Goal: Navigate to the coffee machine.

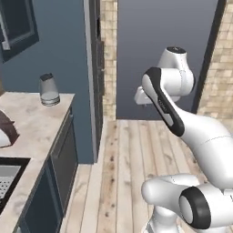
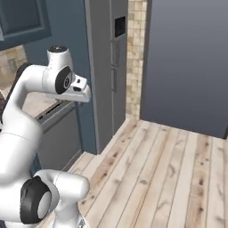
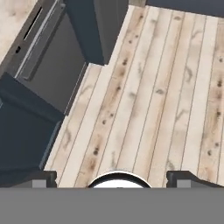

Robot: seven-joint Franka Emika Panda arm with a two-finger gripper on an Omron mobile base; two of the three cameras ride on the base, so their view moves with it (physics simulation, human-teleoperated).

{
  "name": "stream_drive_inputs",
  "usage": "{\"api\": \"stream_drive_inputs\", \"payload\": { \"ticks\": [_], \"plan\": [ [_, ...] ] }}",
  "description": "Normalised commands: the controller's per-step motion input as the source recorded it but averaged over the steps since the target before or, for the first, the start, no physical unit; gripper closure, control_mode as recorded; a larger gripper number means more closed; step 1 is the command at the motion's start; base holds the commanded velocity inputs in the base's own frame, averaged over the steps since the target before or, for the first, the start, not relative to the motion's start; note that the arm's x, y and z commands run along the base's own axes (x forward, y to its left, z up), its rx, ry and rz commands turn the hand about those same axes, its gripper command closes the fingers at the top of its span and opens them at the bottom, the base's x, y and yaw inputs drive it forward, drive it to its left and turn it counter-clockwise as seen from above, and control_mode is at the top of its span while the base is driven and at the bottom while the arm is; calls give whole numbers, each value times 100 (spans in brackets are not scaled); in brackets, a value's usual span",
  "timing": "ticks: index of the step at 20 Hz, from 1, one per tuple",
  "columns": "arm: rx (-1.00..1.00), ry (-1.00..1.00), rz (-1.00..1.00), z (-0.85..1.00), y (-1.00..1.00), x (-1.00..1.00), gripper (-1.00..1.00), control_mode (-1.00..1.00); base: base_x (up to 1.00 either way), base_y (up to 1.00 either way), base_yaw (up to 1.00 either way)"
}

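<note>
At the left edge of the left base view, a black-framed silver grated surface [image 1: 8, 182] lies on the counter, cut off by the frame. It looks like a sink; the coffee machine is out of view. My gripper [image 3: 113, 178] hangs over the wooden floor, well to the right of the counter. Its two dark fingertips [image 3: 43, 177] stand far apart with nothing between them, so it is open. The white hand [image 2: 78, 92] sits folded close under the arm's upper joint.
A small grey-lidded glass jar [image 1: 48, 89] stands at the far end of the marble counter [image 1: 36, 123]. A dark brown rounded object [image 1: 7, 126] is cut off at the left. Dark cabinets [image 3: 48, 65] run below, a tall grey cabinet [image 2: 107, 67] beyond. Plank floor [image 2: 164, 173] lies open rightward.
</note>
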Motion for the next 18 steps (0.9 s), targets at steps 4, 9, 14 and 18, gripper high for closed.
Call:
{"api": "stream_drive_inputs", "payload": {
  "ticks": [4,9,14,18],
  "plan": [
    [0,0,0,0,0,0,-100,100,-7,-13,-50],
    [0,0,0,0,0,0,-100,100,0,-7,-61],
    [0,0,0,0,0,0,-100,100,0,-9,-63],
    [0,0,0,0,0,0,-100,100,0,-1,-66]
  ]
}}
